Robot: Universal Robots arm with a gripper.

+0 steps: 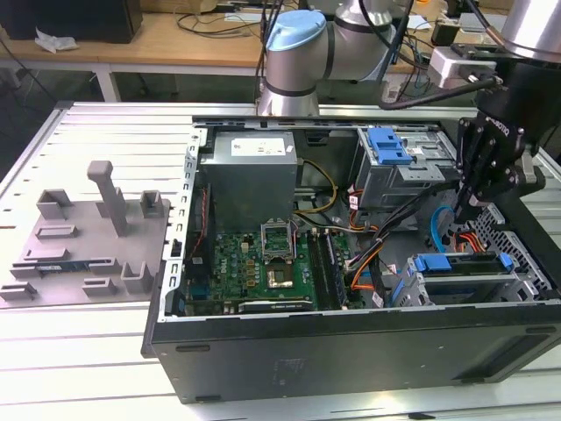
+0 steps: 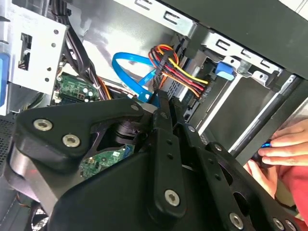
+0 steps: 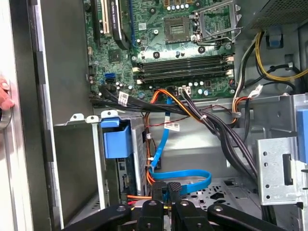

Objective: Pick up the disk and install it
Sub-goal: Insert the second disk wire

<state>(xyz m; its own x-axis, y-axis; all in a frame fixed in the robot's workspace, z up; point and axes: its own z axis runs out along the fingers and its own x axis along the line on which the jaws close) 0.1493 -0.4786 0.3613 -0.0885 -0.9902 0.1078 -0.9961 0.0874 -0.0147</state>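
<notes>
Inside the case (image 1: 351,351), the disk (image 1: 462,264) already sits in its bay, while the gripper (image 1: 465,209) hangs above it, fingers closed on a cable.

The computer case (image 1: 351,351) is lying open on the slatted table (image 1: 96,351), with a fixture plate (image 1: 88,237) sitting beside it toward the exterior view's left. Inside the case, the power supply (image 1: 250,171) is sitting behind the motherboard (image 1: 254,267). The gripper (image 1: 466,209) is hanging inside the case toward the exterior view's right, above the drive cage (image 1: 465,281), where the disk (image 1: 460,263) is sitting
</notes>
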